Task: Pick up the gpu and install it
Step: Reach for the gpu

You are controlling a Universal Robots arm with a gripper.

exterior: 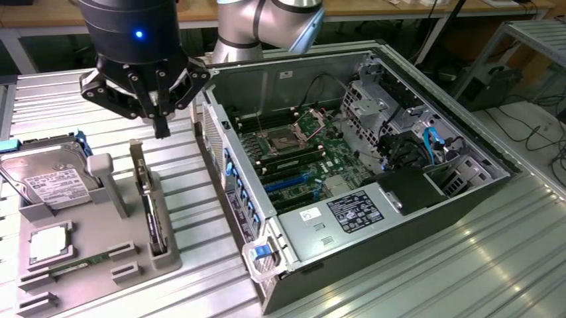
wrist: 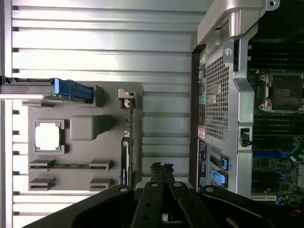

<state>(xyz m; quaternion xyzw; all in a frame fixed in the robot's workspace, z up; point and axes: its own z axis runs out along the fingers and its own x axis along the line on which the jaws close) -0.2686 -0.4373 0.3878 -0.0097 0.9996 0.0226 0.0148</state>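
My fingers (exterior: 162, 127) are pressed together with no gap between them and nothing in their hold. They point straight down, up in the air over the strip of ribbed bench (exterior: 442, 265) between the grey parts holder (exterior: 119, 228) and the open computer case (exterior: 398, 218). In the wrist view the fingers (wrist: 156, 172) show as two dark tips side by side.

The gpu (exterior: 152, 205) stands on its long edge in a slot along the holder's side nearest the case, and its pale metal bracket (exterior: 136, 159) rises at the far end. I am near that bracket end, slightly towards the case, and touching nothing. From the wrist the gpu (wrist: 125, 147) is a thin dark line in its slot.

On the exterior view's left, the holder also carries a hard drive (exterior: 49, 179) leaning at its far corner, a processor chip (exterior: 49, 242) lying flat, and a green memory stick (exterior: 79, 267) near the front edge.

The case lies on its side on the exterior view's right, with the motherboard (exterior: 296, 156) exposed inside.
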